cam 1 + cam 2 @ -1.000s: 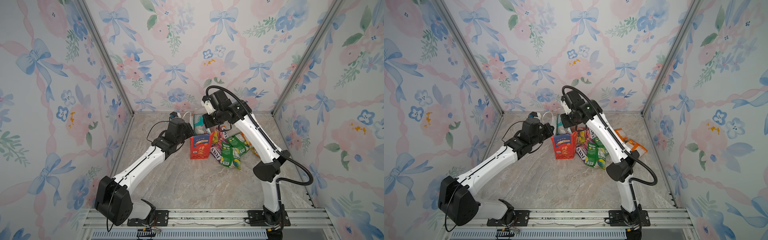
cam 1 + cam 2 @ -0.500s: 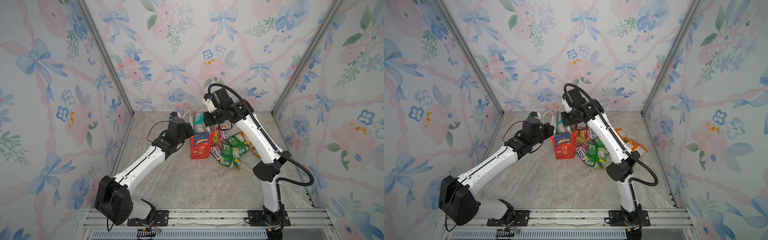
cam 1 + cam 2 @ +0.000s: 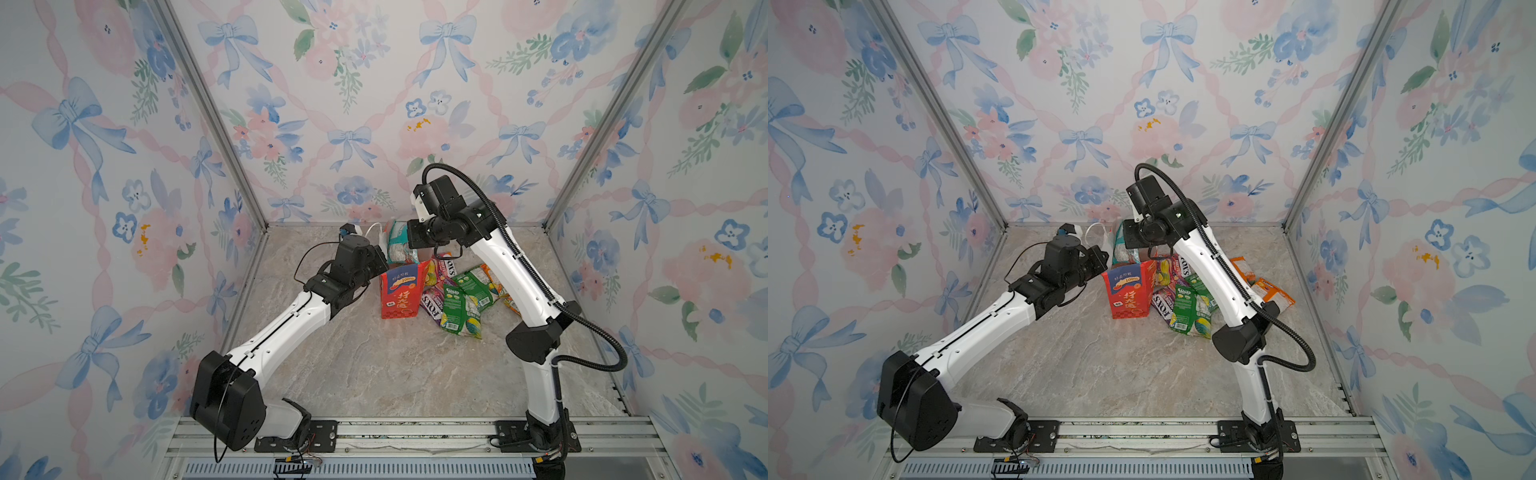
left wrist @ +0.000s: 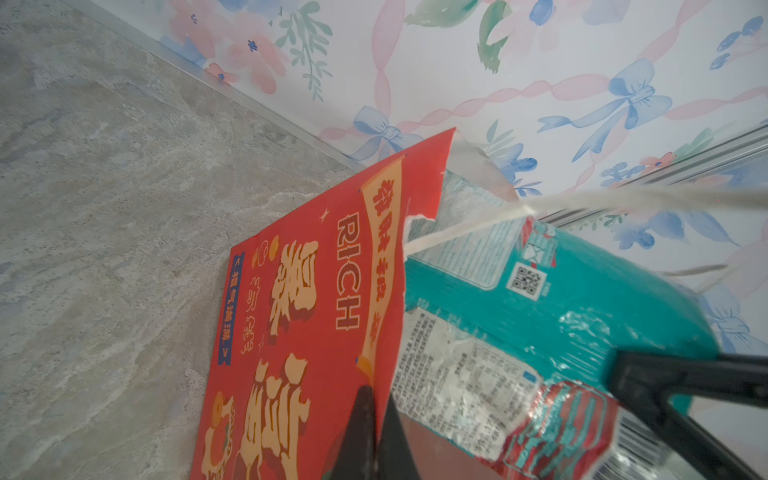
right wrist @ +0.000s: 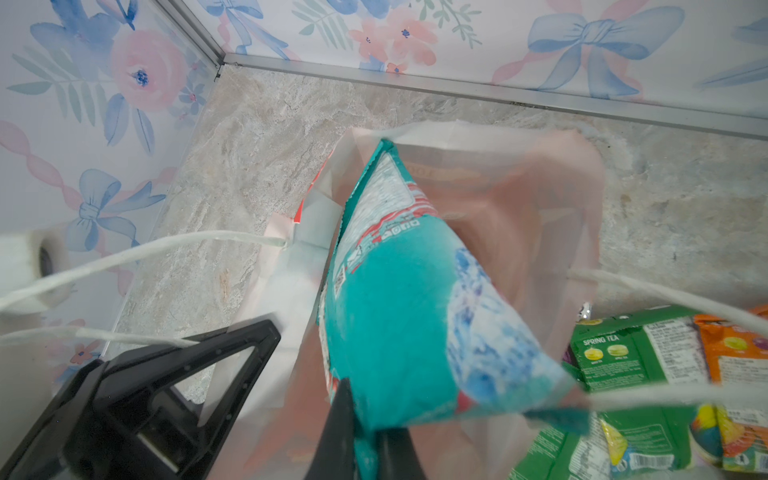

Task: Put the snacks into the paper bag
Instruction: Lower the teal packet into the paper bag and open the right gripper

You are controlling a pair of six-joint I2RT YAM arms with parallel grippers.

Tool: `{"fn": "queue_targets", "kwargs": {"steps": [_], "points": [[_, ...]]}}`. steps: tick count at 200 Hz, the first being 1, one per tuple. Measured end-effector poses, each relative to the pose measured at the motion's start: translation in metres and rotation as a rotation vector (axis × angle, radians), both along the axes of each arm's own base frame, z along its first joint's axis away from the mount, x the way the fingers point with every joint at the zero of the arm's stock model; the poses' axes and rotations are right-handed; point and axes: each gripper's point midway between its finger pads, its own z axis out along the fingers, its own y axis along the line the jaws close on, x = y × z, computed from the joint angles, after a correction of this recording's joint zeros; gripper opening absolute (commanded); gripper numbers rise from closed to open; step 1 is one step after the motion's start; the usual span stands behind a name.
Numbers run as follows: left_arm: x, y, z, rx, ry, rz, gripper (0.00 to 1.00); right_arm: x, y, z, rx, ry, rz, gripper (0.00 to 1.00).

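The right hand (image 5: 365, 428) is clamped on the upper edge of a teal packet (image 5: 395, 316). The packet hangs nose-down, and its far end appears to sit just inside the open mouth of the paper bag (image 5: 552, 195). The left hand (image 4: 376, 419) is closed on the bag's red side wall near the rim, holding the mouth apart. To do this step well, I would lower the packet straight down the middle of the narrow opening and steer it clear of the white cord handles (image 5: 145, 249). The right hand should let go only once most of the puffy packet is below the rim, since it could catch there and tip the bag. The right arm arches over from the right with its wrist bent downward above the bag, and the left arm reaches in low at rim height. The remaining snacks (image 3: 461, 303) lie heaped on the tabletop (image 3: 395, 374), touching the upright bag's side.
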Motion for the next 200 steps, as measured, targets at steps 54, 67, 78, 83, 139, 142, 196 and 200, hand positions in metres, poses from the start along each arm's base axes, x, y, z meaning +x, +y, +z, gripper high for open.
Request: {"fn": "queue_targets", "kwargs": {"steps": [54, 67, 78, 83, 139, 142, 196, 200], "points": [[0.000, 0.000, 0.000, -0.001, 0.001, -0.002, 0.00, 0.008, 0.000, -0.007, 0.016, 0.007, -0.060, 0.00], [0.000, 0.000, 0.000, -0.001, 0.001, -0.002, 0.00, 0.009, 0.000, -0.010, 0.018, 0.012, -0.074, 0.00], [0.000, 0.000, 0.000, -0.001, 0.001, -0.002, 0.00, 0.011, 0.001, -0.010, 0.028, 0.015, -0.088, 0.00], [0.000, 0.000, 0.000, -0.001, 0.001, -0.002, 0.00, 0.012, 0.001, -0.012, 0.031, 0.017, -0.093, 0.00], [0.000, 0.000, 0.000, 0.000, 0.001, -0.003, 0.00, 0.019, 0.008, -0.032, 0.099, 0.056, -0.164, 0.00], [0.000, 0.000, 0.000, -0.001, 0.001, -0.002, 0.00, 0.019, 0.008, -0.033, 0.101, 0.058, -0.166, 0.00], [0.000, -0.001, 0.000, -0.001, 0.001, -0.004, 0.00, 0.020, 0.001, -0.016, 0.218, 0.062, -0.195, 0.00], [0.000, -0.001, 0.000, -0.002, 0.001, -0.005, 0.00, 0.019, 0.000, -0.014, 0.224, 0.058, -0.195, 0.00]]}}
